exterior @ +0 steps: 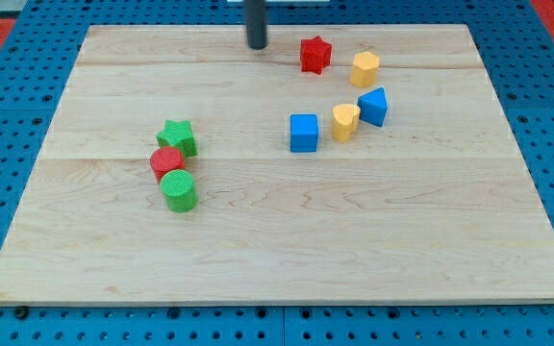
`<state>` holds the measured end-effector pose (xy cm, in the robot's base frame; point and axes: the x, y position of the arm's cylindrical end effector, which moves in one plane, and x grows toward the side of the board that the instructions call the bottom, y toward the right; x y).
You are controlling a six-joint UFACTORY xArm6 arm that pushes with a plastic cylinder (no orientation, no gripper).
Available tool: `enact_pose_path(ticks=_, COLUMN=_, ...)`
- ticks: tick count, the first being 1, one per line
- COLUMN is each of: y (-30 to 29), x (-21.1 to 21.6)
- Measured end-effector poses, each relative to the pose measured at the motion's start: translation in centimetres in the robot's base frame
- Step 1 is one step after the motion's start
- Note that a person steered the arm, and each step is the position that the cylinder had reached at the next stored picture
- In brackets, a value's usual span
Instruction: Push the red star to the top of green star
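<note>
The red star (315, 54) lies near the view's top, right of centre, on the wooden board (277, 240). The green star (177, 137) lies left of centre, far down-left of the red star. My tip (257, 45) stands at the view's top, about a block's width left of the red star and apart from it.
A red cylinder (167, 161) and a green cylinder (178, 190) sit in a row just below the green star. A yellow hexagon block (365, 69) lies right of the red star. A blue cube (304, 132), a yellow block (345, 121) and a blue triangular block (374, 106) lie below it.
</note>
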<state>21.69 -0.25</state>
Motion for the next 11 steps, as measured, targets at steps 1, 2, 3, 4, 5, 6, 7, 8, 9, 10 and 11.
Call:
enact_pose_path(ticks=1, y=8.4, x=-2.2)
enact_pose_path(ticks=2, y=12.7, x=-2.2)
enact_pose_path(ticks=3, y=10.8, x=-0.5)
enact_pose_path(ticks=4, y=5.2, x=0.2)
enact_pose_path(ticks=5, y=-0.3, x=1.2)
enact_pose_path(ticks=6, y=-1.4, x=1.7)
enact_pose_path(ticks=7, y=0.7, x=0.3)
enact_pose_path(ticks=8, y=5.9, x=0.1)
enact_pose_path(ticks=9, y=10.0, x=0.1)
enact_pose_path(ticks=10, y=7.1, x=2.0)
enact_pose_path(ticks=11, y=0.5, x=4.8)
